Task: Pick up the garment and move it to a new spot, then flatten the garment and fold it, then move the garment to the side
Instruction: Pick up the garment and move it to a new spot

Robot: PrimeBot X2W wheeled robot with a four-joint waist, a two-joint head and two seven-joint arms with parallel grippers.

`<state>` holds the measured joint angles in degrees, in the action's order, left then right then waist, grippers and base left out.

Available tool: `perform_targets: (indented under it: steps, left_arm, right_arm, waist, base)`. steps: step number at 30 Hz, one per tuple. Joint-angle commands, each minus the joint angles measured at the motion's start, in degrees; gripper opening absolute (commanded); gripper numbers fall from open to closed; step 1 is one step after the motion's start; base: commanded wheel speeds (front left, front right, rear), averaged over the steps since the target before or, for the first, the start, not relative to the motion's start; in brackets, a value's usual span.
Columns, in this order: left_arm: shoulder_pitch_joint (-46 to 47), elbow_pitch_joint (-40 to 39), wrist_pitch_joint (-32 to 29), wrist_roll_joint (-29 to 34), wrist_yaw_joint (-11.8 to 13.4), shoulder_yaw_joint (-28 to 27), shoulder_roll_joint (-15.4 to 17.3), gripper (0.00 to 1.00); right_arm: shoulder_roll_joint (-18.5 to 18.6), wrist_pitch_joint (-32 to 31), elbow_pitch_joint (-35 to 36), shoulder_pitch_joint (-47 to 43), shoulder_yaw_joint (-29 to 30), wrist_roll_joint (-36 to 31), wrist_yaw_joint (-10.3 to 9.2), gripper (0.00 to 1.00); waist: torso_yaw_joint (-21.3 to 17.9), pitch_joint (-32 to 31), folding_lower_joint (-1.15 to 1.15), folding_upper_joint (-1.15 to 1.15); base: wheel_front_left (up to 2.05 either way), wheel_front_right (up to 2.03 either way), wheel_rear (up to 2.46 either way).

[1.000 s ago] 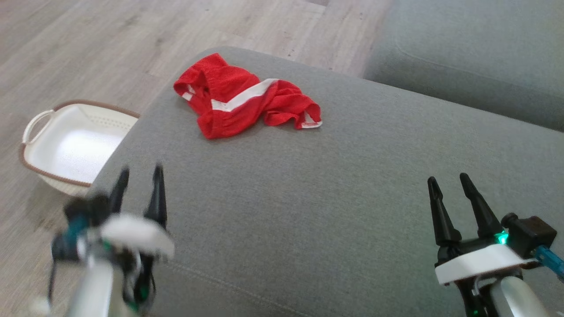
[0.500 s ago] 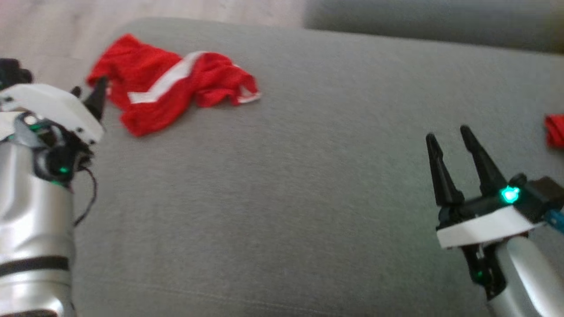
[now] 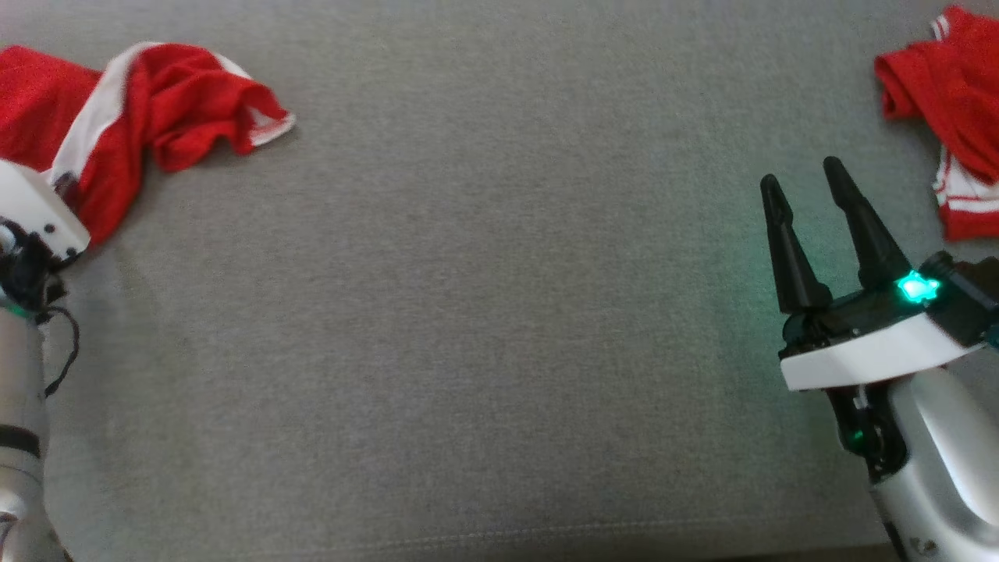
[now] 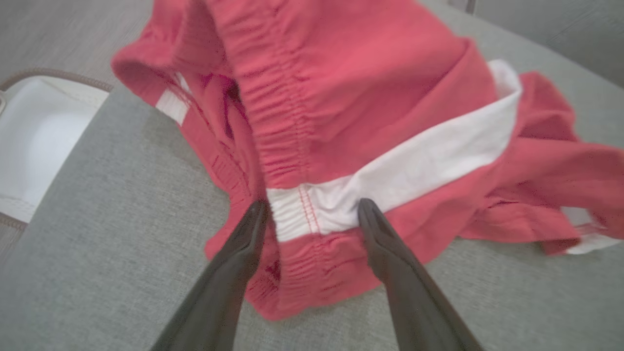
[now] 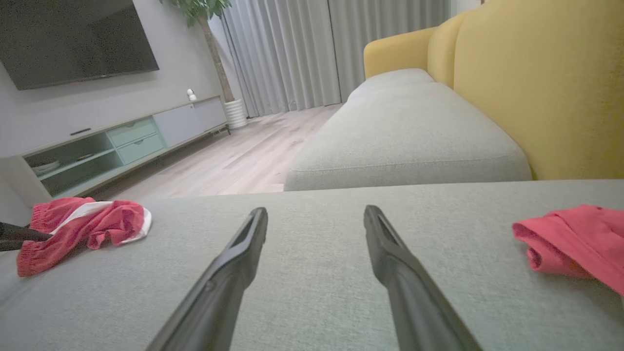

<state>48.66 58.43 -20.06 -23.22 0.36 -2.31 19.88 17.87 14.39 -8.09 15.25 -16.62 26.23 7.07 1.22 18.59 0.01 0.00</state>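
The red shorts (image 4: 351,97) lie in a crumpled heap at the left end of the big grey cushion (image 3: 499,312). They have a wide white stripe and a stretchy waistband that is all bunched up.

The left claw (image 4: 312,212) is right at the shorts, at the left end of the cushion. Its two dark fingers are spread wide apart and hold nothing. One fingertip is at each side of the white stripe's end, close by the waistband. I cannot tell if the tips press on the cloth or just hang over it.

The right claw (image 3: 804,187) is over the right part of the cushion. Its fingers are spread apart too, with grey cushion showing between them, and it holds nothing. A small green light (image 3: 917,289) glows on its base.

Another red cloth (image 3: 948,94) with thin white lines lies at the right end of the cushion. It is near the right claw and does not touch it. The two red heaps are well apart, one at each end of the cushion.

A white basket (image 4: 29,146) with a brown rim stands on the wooden floor (image 4: 58,29), just beside the cushion's left end. Past the far side of the cushion are a second grey cushion (image 5: 404,141) and a yellow sofa back (image 5: 536,87).
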Motion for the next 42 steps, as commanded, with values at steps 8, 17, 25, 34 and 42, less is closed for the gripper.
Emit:
perform_targets:
  steps: [8,17,25,34,42]
  left_arm:
    - [2.7,3.1,-1.5,0.1,1.1,-0.2,3.5,0.0]
    - [4.7,2.0,1.6,3.3,-3.4,4.4,4.9,0.0]
    - [8.9,-2.1,-0.5,6.0,-7.3,11.9,3.2,0.0]
    - [7.7,-18.9,-7.4,-3.7,-7.8,26.9,-3.2,0.0]
    - [4.1,-33.5,-8.2,-16.5,-7.8,29.1,-7.0,0.0]
  right_arm:
    - [1.0,0.6,1.4,0.8,0.3,0.8,0.42,1.0]
    - [-0.5,0.6,0.1,-1.1,0.3,0.6,0.42,1.0]
    - [-3.3,0.6,-1.9,-4.2,0.3,0.4,0.42,1.0]
    - [-4.9,0.6,-2.8,-6.8,2.1,-0.6,0.42,1.0]
    - [-4.1,0.6,-2.4,-7.0,5.0,-1.2,0.42,1.0]
  waist:
    - [-2.3,1.5,-0.01,0.0]
    - [-0.9,-5.6,-0.01,0.0]
    - [-1.5,-14.2,-0.01,0.0]
    - [-5.4,-19.5,-0.01,0.0]
    - [-8.0,-19.7,-0.01,0.0]
  base:
    - [0.0,0.0,0.0]
    - [0.0,0.0,0.0]
    - [0.0,0.0,0.0]
    - [0.0,0.0,0.0]
    - [0.0,0.0,0.0]
